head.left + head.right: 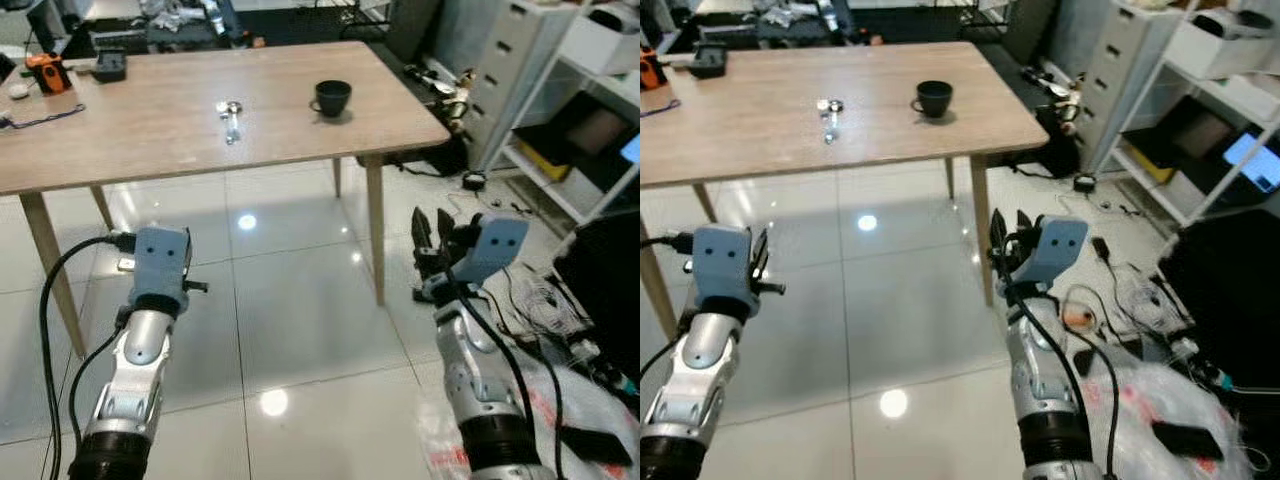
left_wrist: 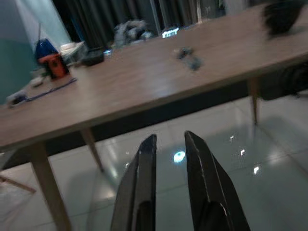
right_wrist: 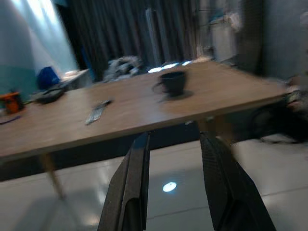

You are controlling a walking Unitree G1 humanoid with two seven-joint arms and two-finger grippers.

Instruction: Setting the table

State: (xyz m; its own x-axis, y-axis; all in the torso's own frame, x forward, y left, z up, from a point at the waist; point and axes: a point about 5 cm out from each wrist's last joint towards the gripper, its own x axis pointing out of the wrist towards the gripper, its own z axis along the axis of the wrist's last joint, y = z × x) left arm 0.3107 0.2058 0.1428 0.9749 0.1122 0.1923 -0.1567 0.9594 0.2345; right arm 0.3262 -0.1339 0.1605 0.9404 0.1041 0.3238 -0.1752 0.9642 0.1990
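A: Where are the things for the table?

B: A black cup [image 1: 333,96] stands on the wooden counter [image 1: 150,125], toward its right end and set back from the front edge. To its left, well apart from it, lie two small shiny metal pieces side by side; too small to tell whether they are spoons or some other utensils.

A: Anything else up there?

B: At the far left end, an orange gadget [image 1: 47,72], a dark boxy item [image 1: 109,66] beside it, and a thin blue cord [image 1: 40,117] near the edge.

A: And the pincers?

B: Both are low, in front of the counter and over the glossy white tiled floor [image 1: 290,330], below the tabletop's level. The left pincer [image 2: 169,144] points at the counter's underside edge; its two black fingers sit a narrow gap apart, nothing between them. The right pincer [image 3: 173,139] faces the cup across the counter edge, its fingers spread somewhat wider, also empty.

A: What surrounds the counter?

B: To the right, a grey drawer unit [image 1: 512,60] and a white shelf rack [image 1: 590,110]. On the floor by the right arm lie tangled cables [image 1: 530,300] and a crumpled plastic bag [image 1: 580,420].
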